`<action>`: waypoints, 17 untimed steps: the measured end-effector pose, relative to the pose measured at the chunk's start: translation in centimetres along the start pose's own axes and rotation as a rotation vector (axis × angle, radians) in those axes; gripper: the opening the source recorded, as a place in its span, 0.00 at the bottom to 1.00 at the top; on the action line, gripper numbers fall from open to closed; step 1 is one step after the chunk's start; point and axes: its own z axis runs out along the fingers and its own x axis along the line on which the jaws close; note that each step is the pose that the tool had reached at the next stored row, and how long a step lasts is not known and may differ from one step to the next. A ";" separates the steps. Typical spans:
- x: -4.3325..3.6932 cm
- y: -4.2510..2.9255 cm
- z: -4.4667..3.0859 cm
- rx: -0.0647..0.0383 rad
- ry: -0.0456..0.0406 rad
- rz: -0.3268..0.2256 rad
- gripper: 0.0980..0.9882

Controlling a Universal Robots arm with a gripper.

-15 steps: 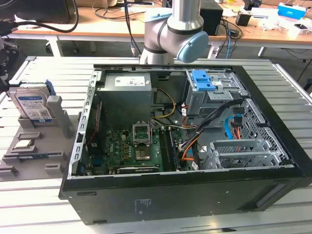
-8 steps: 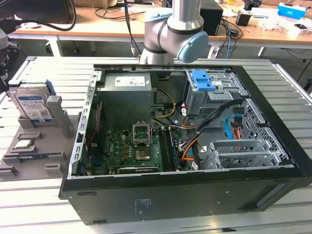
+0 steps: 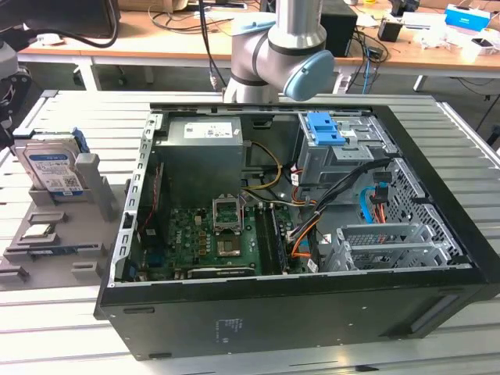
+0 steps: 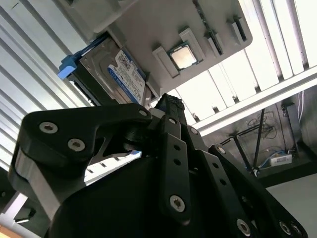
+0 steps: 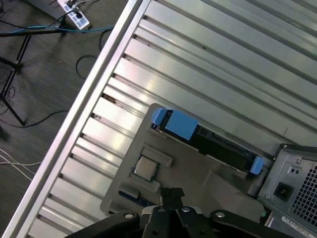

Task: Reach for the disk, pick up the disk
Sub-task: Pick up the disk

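The silver hard disk in its blue plastic frame (image 5: 210, 143) stands on edge in the grey plastic stand (image 5: 198, 171), a little to one side of the black gripper (image 5: 171, 193), whose jaws are closed and empty

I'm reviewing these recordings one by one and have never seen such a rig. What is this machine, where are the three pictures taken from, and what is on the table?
The grey jointed machine is a robot arm. The exterior view comes from a camera off the arm. Both wrist views come from cameras riding on the arm near its black gripper. On the slatted metal table lies an open computer case. At the exterior view's left, a grey stand holds the disk upright on its edge, and a small chip sits on the same stand. The gripper hangs above the stand, apart from the disk, which is not yet picked up.
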 end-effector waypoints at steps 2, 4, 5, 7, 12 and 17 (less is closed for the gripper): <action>0.00 0.00 0.00 0.000 0.0007 -0.017 0.01; 0.00 0.00 0.00 0.000 0.0014 -0.036 0.01; 0.00 0.00 0.00 0.000 0.0019 -0.051 0.01; 0.00 0.00 0.00 0.000 0.0026 -0.069 0.01; 0.00 0.00 0.00 0.000 0.0050 -0.132 0.01; 0.00 0.00 0.00 0.000 0.0074 -0.193 0.01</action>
